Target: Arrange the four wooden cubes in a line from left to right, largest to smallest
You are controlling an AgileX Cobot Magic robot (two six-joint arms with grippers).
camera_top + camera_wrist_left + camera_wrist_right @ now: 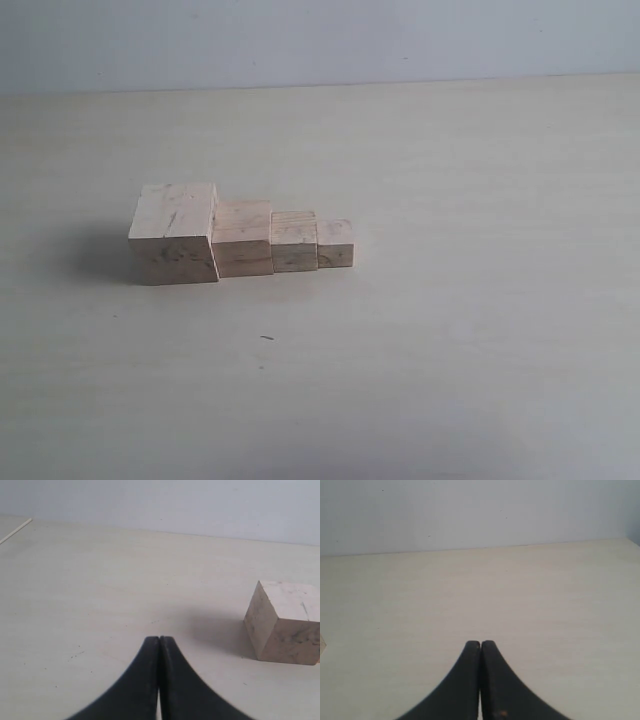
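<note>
Exterior view: on the pale table (450, 350), a little left of the middle, a single row is laid out. The largest cube (173, 233), marked with dark scuffs, is at the left end. The second cube (243, 238) touches its right side, the third cube (294, 242) comes next, and the smallest cube (335, 243) closes the row on the right. Each appears to touch its neighbour, and the front faces run roughly along one line, though the largest sits turned a shade. Neither arm shows here.

Left wrist view: the left gripper (159, 639) hangs over bare table with its two black fingers pressed together and nothing between them. The largest cube lies near, off to one side and clear of the fingertips.

Right wrist view: the right gripper (480, 643) also has its fingers closed on nothing, above bare table. A sliver of pale wood (321, 645) at the picture's edge may be a cube corner, but too little shows to say which.

Judged from this, the ordering from largest to smallest looks complete. At most, squaring up the largest cube seems to be left
</note>
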